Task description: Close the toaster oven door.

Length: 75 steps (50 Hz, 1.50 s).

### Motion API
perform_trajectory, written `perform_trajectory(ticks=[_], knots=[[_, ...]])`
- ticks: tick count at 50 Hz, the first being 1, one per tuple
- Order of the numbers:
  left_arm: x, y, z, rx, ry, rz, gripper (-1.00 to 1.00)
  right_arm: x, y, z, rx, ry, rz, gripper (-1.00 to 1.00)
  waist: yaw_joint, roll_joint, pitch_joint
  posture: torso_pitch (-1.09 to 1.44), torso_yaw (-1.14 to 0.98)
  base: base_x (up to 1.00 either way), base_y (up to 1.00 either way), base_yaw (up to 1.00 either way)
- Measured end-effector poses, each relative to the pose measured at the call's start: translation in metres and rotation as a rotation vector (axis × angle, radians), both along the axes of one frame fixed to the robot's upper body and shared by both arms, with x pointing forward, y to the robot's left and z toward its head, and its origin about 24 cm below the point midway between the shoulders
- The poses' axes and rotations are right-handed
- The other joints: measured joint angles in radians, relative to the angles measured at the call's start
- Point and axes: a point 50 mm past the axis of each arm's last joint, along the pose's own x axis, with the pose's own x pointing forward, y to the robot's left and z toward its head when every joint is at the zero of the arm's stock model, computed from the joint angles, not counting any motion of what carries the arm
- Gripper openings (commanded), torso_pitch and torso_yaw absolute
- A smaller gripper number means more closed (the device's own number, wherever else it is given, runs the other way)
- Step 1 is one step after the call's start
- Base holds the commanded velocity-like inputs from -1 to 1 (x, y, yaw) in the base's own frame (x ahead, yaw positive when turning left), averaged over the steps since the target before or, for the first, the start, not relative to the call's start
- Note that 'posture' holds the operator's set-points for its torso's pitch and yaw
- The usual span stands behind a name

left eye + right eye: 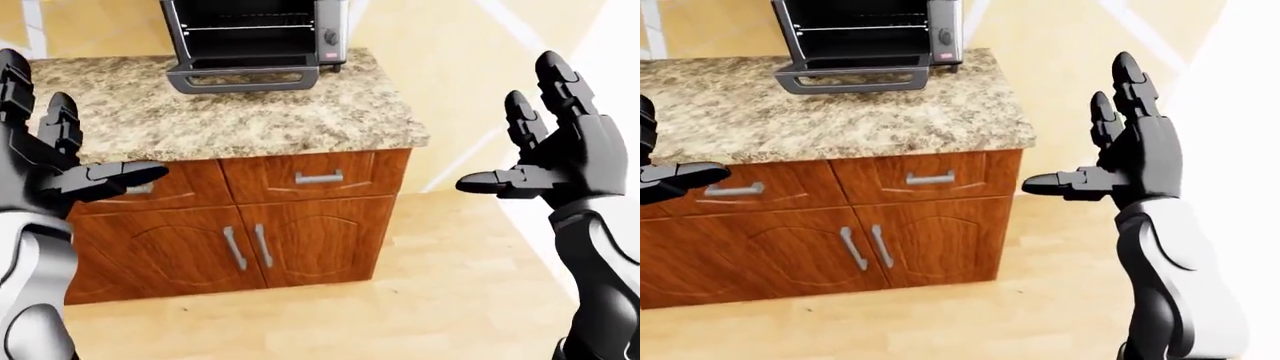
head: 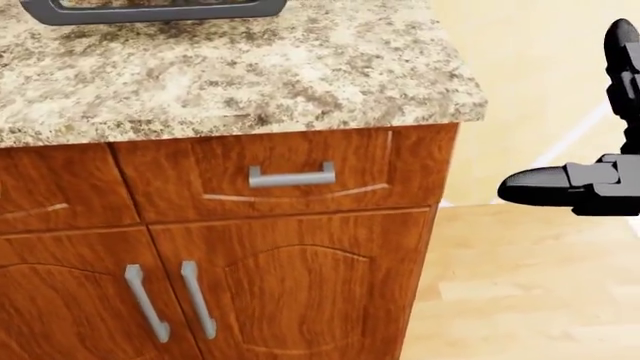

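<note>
Standing off from the counter, the robot held both hands raised and spread, with the oven door down.

In the left-eye view the toaster oven point(image 1: 258, 34) sat at the top on the granite counter point(image 1: 250, 112), its door point(image 1: 243, 77) dropped flat onto the stone, well apart from either hand. The left hand point(image 1: 50, 154) stood at the left edge and the right hand point(image 1: 555, 146) at the right, each with fingers apart and gripping nothing. The head view showed only the door's rim at the top, a drawer handle point(image 2: 291, 177) and cabinet doors point(image 2: 290, 292) below, plus the right thumb point(image 2: 545, 185). The right-eye view showed the right arm's black forearm point(image 1: 1180, 277) over the wood floor point(image 1: 970, 315).
</note>
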Motion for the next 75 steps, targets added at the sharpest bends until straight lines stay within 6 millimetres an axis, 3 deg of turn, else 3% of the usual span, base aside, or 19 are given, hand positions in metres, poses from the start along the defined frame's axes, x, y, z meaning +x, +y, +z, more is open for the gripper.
perform_trajectory(ticks=[3,7,11,13,18,26,28,31,33,37,39,44,52,55,59,63,65,70,75], knots=[[0.003,-0.004,-0.006,-0.011,0.022,-0.024,1.0,0.001,-0.005,-0.008,0.012,0.034,-0.019,1.0,-0.023,0.011,0.009,0.0,0.0,0.2,0.14,0.0],[0.004,-0.004,-0.008,-0.012,0.041,-0.032,1.0,0.003,-0.007,-0.011,0.014,0.061,-0.032,1.0,-0.029,0.025,-0.001,0.0,0.0,0.21,0.14,0.0],[0.0,-0.002,-0.001,0.002,0.002,-0.017,1.0,0.001,-0.005,-0.003,0.003,0.018,-0.024,1.0,-0.036,0.083,0.006,0.0,0.0,0.21,0.14,0.0],[0.0,-0.002,0.002,0.01,-0.009,-0.01,1.0,0.001,-0.004,-0.001,0.002,0.006,-0.02,1.0,-0.034,0.121,-0.006,0.0,0.0,0.2,0.14,0.0],[0.001,0.005,-0.007,-0.013,0.034,0.021,1.0,0.004,0.001,-0.01,0.011,0.056,0.016,1.0,-0.012,0.101,0.001,0.0,0.0,0.2,0.15,0.0],[-0.001,0.003,0.0,0.0,-0.002,0.012,1.0,0.0,-0.002,0.003,-0.004,-0.001,-0.005,1.0,-0.005,-0.002,-0.002,0.0,0.0,0.2,0.16,0.0],[0.002,0.001,-0.005,-0.01,0.018,-0.007,1.0,0.0,-0.006,0.001,0.004,0.012,-0.02,1.0,-0.019,0.017,0.008,0.0,0.0,0.21,0.17,0.0],[0.004,-0.001,-0.009,-0.012,0.043,-0.025,1.0,0.002,-0.009,-0.004,0.011,0.046,-0.036,1.0,-0.027,0.008,-0.001,0.0,0.0,0.21,0.17,0.0],[0.003,0.0,-0.007,-0.008,0.032,-0.019,1.0,0.001,-0.008,-0.001,0.007,0.032,-0.033,1.0,-0.027,0.021,-0.004,0.0,0.0,0.2,0.16,0.0],[0.0,0.0,-0.001,0.006,-0.004,-0.009,1.0,-0.002,-0.007,0.004,0.002,-0.001,-0.026,1.0,-0.036,0.079,0.004,0.0,0.0,0.21,0.17,0.0],[-0.001,0.0,0.001,0.011,-0.01,-0.007,1.0,-0.001,-0.006,0.005,0.005,-0.004,-0.02,1.0,-0.033,0.117,-0.007,0.0,0.0,0.2,0.17,0.0],[0.0,0.006,-0.007,-0.01,0.033,0.023,1.0,0.002,-0.002,-0.002,0.013,0.046,0.012,1.0,-0.011,0.1,0.004,0.0,0.0,0.2,0.17,0.0],[-0.003,0.005,0.006,0.011,-0.017,0.02,1.0,-0.002,-0.004,0.016,-0.003,-0.032,-0.01,1.0,-0.001,0.0,-0.002,0.0,0.0,0.21,0.17,0.0],[-0.001,0.002,0.004,0.001,0.003,-0.004,1.0,-0.001,-0.008,0.017,0.004,-0.017,-0.029,1.0,-0.022,0.014,0.012,0.0,0.0,0.21,0.16,0.0],[-0.004,0.003,0.012,0.007,-0.001,-0.008,1.0,-0.004,-0.009,0.03,-0.003,-0.038,-0.049,1.0,-0.028,0.019,-0.002,0.0,0.0,0.2,0.16,0.0],[-0.012,0.006,0.024,0.024,-0.06,0.012,1.0,-0.011,-0.005,0.046,-0.021,-0.109,-0.033,1.0,-0.034,0.072,0.003,0.0,0.0,0.21,0.17,0.0],[-0.012,0.007,0.025,0.025,-0.069,0.018,1.0,-0.011,-0.003,0.048,-0.022,-0.116,-0.024,1.0,-0.035,0.115,-0.005,0.0,0.0,0.2,0.17,0.0],[-0.009,0.016,0.015,-0.009,-0.007,0.054,1.0,-0.004,0.004,0.035,-0.014,-0.038,0.025,1.0,-0.009,0.101,0.01,0.0,0.0,0.21,0.17,0.0],[-0.01,0.012,0.019,0.009,-0.034,0.037,1.0,-0.008,0.0,0.042,-0.014,-0.078,0.003,1.0,-0.007,0.047,0.008,0.0,0.0,0.21,0.17,0.0]])
